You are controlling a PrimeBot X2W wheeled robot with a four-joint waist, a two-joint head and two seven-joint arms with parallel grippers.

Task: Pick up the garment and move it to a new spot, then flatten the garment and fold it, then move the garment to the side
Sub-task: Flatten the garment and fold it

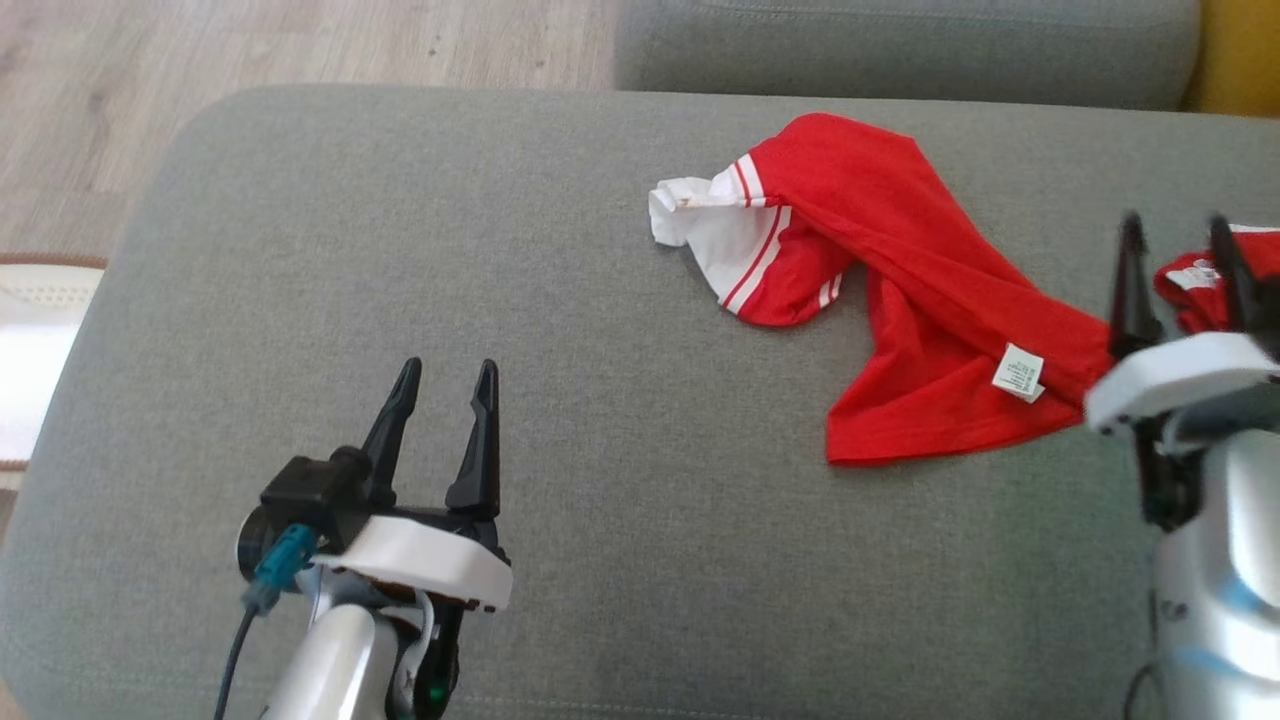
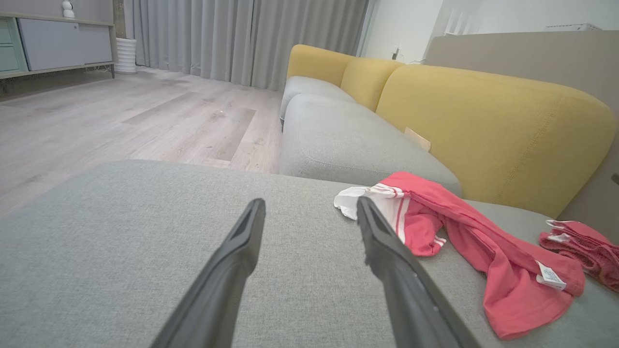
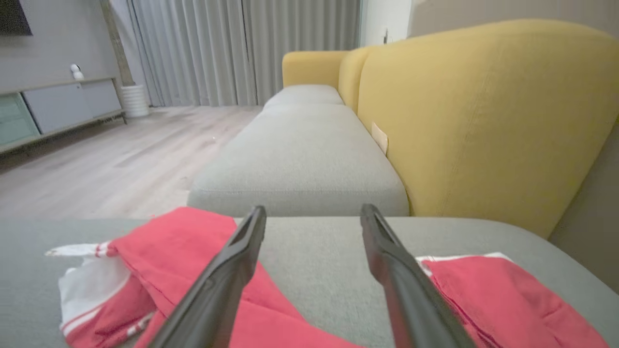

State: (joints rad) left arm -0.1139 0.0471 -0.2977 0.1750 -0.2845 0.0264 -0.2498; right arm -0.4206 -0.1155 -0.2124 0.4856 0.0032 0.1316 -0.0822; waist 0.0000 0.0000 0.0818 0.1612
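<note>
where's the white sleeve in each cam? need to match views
Head view: sleeve upper middle, right of centre.
Left wrist view: sleeve just right of centre.
Right wrist view: sleeve lower left.
Shared landmark: the next grey cushion, beyond the sleeve in all three.

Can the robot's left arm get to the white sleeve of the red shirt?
Probably yes. Only bare grey cushion lies between the open left fingers and the sleeve, so nothing seems to block the way.
</note>
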